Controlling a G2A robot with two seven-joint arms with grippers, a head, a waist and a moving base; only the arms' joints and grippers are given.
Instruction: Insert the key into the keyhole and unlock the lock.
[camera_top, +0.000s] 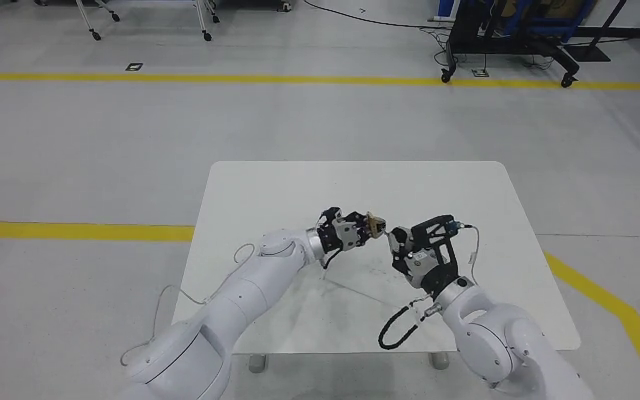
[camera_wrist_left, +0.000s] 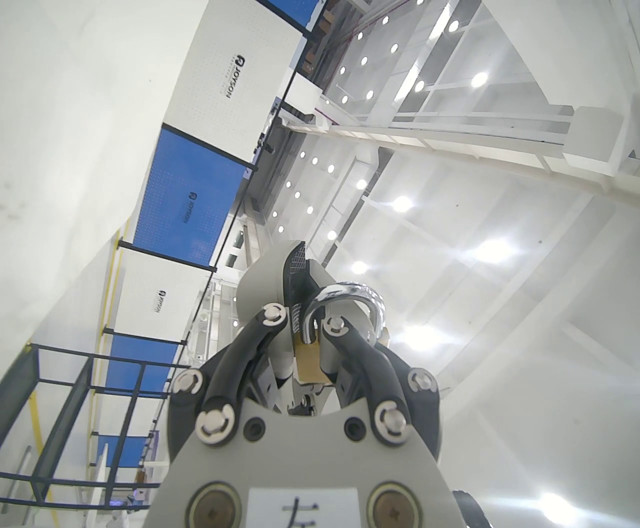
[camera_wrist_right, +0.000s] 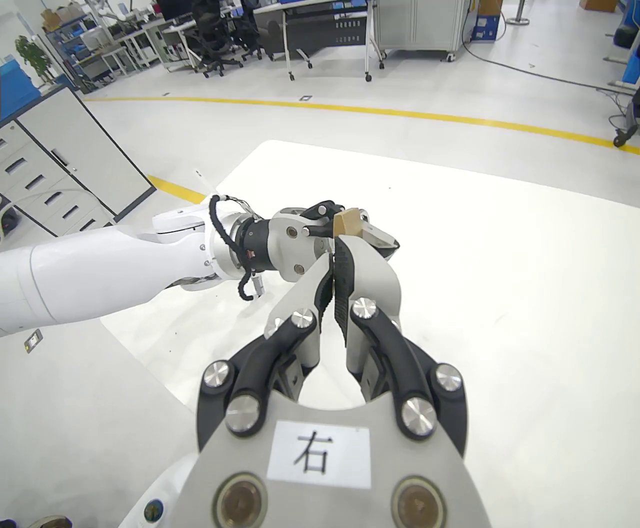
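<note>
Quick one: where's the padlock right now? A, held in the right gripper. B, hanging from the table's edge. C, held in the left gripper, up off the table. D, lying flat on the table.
C: the brass padlock is clamped between the jaws of the left gripper, raised above the white table.

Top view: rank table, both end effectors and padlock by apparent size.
1. table, by far the largest
2. left end effector and right end effector: look about alike, not ranked apart
3. padlock, smallest, gripped by the left end effector
</note>
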